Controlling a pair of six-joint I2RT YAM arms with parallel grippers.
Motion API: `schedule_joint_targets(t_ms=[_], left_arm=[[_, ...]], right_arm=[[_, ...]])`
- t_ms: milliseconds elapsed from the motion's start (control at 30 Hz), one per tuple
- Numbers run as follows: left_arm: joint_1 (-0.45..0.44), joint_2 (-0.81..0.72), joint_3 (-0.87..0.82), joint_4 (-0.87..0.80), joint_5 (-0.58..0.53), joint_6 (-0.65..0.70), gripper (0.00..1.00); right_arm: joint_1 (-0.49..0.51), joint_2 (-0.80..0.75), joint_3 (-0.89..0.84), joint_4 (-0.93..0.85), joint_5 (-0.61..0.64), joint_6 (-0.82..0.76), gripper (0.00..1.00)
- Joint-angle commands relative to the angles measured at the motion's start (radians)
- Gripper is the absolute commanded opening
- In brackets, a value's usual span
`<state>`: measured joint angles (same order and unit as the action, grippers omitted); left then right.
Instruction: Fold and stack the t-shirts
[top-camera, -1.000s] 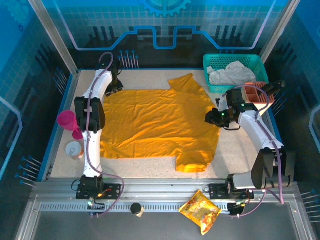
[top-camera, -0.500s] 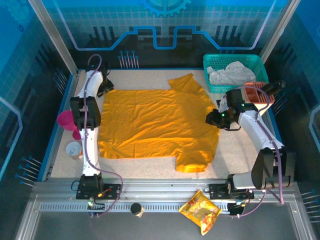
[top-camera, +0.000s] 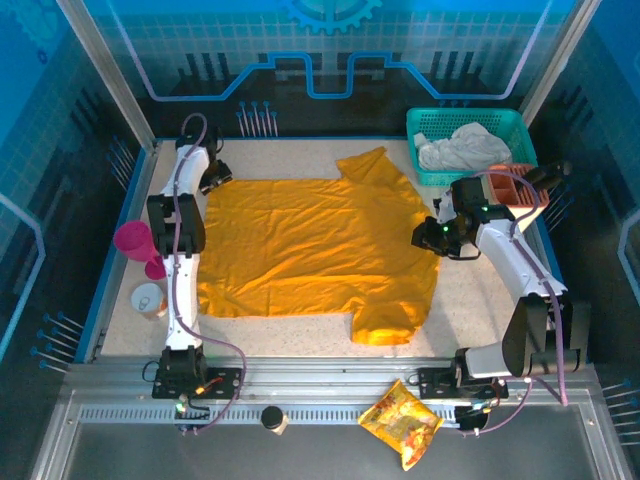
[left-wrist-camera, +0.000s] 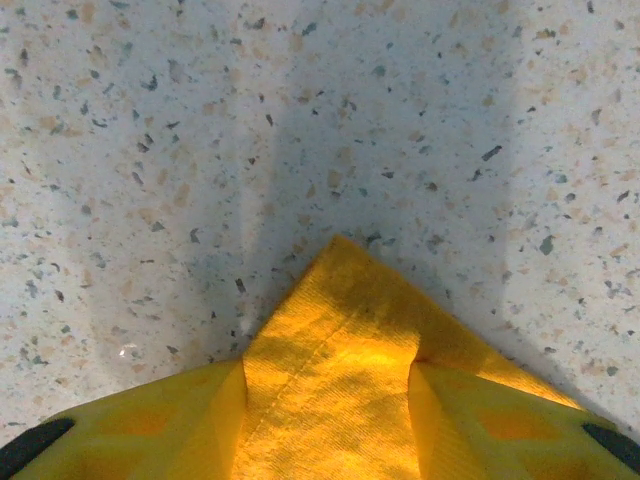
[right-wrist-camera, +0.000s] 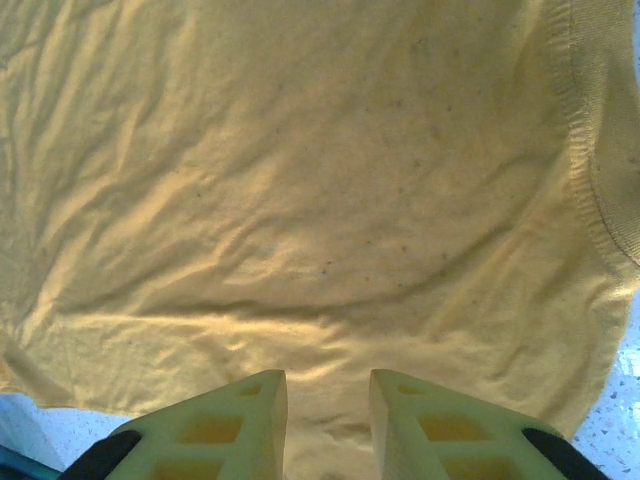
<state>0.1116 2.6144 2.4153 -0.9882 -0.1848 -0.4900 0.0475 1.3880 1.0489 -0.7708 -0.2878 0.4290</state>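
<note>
Blue-tinted overhead view, sharp wrist views, soft shadow across speckled table (left-wrist-camera: 380, 150), warm sheen on t-shirt (right-wrist-camera: 300, 250)

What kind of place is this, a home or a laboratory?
Probably a robot laboratory cell or demonstration booth, not a home: two robot arms are bolted to an aluminium rail, blue panels with a printed gear enclose the speckled table, and an orange-yellow t-shirt lies spread there.

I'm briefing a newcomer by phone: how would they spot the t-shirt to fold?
Look at the speckled table; spread out across its middle is the t-shirt. It is large, matte, plain orange-yellow cloth, unlike the white cloth in the teal basket at the far right corner or the small shiny snack packet on the near rail.
</note>
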Motion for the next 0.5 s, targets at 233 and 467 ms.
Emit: schedule_joint_targets(t_ms=[233, 467], left_arm=[[0.017, -0.038, 0.012, 0.021, 0.005, 0.047, 0.46], [0.024, -0.037, 0.011, 0.028, 0.015, 0.056, 0.45]], right_arm=[[0.029, 0.02, 0.03, -0.024, 0.01, 0.02, 0.29], [0.032, 0.018, 0.02, -0.022, 0.013, 0.019, 0.29]])
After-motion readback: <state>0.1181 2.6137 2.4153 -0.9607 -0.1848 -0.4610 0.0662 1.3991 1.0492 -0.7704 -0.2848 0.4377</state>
